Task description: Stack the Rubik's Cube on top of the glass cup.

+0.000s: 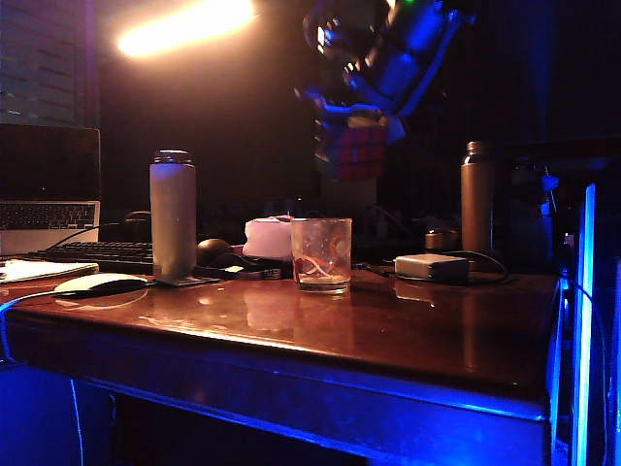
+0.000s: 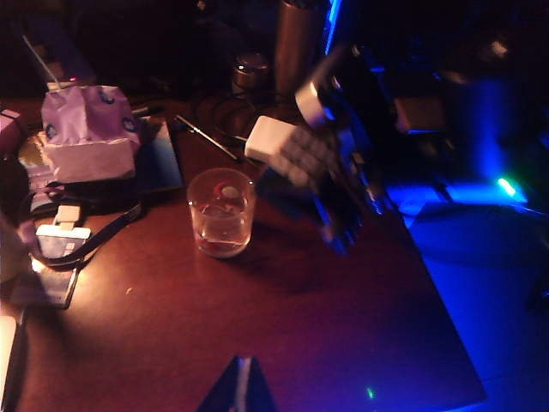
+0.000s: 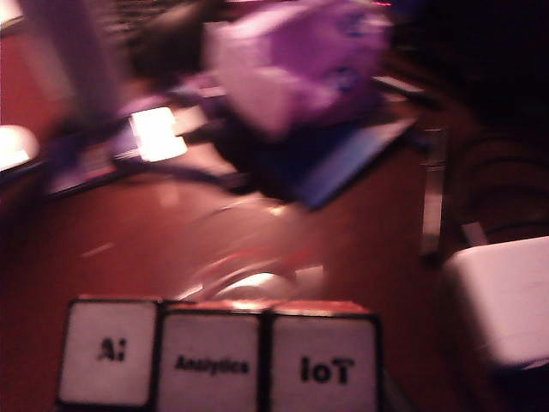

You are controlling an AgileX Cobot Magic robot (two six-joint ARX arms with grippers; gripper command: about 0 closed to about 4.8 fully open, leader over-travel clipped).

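Clear glass, a short swirl-marked tumbler [image 1: 321, 253], is seen from the exterior standing mid-table; the chequered Rubik's Cube [image 1: 354, 148] is held aloft by the right gripper [image 1: 357, 131], above and slightly right of it. From the left wrist, the cube is seen beside the rim; the left gripper [image 2: 239, 388] hangs nearer the table's edge, closed and empty. From the right wrist, the glass lies just beyond the clamped cube.

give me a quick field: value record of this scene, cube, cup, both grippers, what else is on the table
cube: Rubik's Cube held in the air, above and slightly right of the cup in the exterior view
cup: glass cup upright on the table, nothing on it
right gripper: right gripper raised over the table, closed on the cube
left gripper: left gripper only a tip shows, off to the side, closed and empty
stacking: not yet done
other items: two metal bottles, pale box with cable, mouse, tissue pack
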